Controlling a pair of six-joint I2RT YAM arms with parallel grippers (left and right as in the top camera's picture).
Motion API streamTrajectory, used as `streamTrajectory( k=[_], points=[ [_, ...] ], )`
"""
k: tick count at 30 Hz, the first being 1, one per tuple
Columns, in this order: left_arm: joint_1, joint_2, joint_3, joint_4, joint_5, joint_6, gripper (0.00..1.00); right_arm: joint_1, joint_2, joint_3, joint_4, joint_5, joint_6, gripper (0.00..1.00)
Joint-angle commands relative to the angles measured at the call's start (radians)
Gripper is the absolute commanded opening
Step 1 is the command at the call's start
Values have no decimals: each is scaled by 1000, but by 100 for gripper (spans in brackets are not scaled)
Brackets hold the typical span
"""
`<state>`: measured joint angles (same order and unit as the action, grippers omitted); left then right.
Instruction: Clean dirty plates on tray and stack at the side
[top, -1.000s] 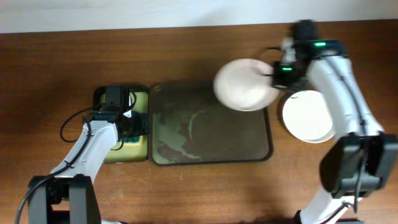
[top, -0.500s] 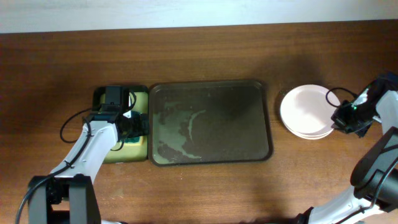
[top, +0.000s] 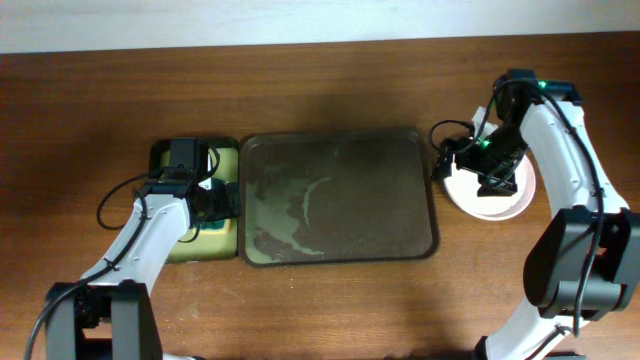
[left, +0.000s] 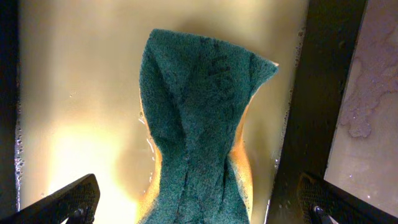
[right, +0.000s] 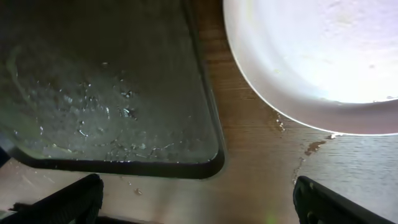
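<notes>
All done, seemingly: saw round white plates (top: 495, 203) stacked at three o'clock of the bare dark rectangular tray (top: 370, 200). Hovered with right gripper (right: 199, 206) and left gripper (left: 199, 208) spread, empty. Probably needed only retreating.

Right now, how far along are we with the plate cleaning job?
Nearly finished, it seems. Done: the tray holds no plates, only wet streaks, and the plates sit stacked on the table on its right. In hand: nothing; the right tool is open beside the stack, the left tool open over the sponge. Left: probably only backing the tools away; I cannot count the stack.
</notes>
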<state>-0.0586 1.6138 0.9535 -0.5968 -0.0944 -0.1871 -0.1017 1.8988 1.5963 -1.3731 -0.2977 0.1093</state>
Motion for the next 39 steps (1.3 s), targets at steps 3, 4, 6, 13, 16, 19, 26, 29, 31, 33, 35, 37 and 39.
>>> streamTrajectory(
  k=[3,4,6,13,16,19,26,29,31,33,35,37,39],
  points=[
    [3,-4,-4,2,-8,6,99,9,0,12,1,2,-5,98],
    [3,-4,-4,2,-8,5,99,24,6,9,1,2,-5,98],
    [3,-4,-4,2,-8,6,99,84,-28,8,1,2,-5,98],
    [3,-4,-4,2,-8,6,99,469,-650,8,0,235,-72,98],
    [3,-4,-4,2,-8,6,99,467,-930,8,-6,266,-75,98],
    [3,-4,-4,2,-8,6,99,443,-1229,-111,224,259,-167,98],
    [3,-4,-4,2,-8,6,99,233,-1896,-1210,1437,108,-183,98],
    [3,-4,-4,2,-8,6,100,234,-1895,-1460,1622,62,-180,98],
    [3,-4,-4,2,-8,6,99,234,-1895,-1564,1652,95,-180,98],
    [3,-4,-4,2,-8,6,99,234,-1896,-1591,1569,175,-180,98],
    [3,-4,-4,2,-8,6,99,234,-1896,-1591,1368,260,-181,98],
    [3,-4,-4,2,-8,5,99,233,-1896,-1591,1294,289,-211,98],
    [3,-4,-4,2,-8,6,99,232,-1896,-1591,1294,291,-210,98]
  ],
)
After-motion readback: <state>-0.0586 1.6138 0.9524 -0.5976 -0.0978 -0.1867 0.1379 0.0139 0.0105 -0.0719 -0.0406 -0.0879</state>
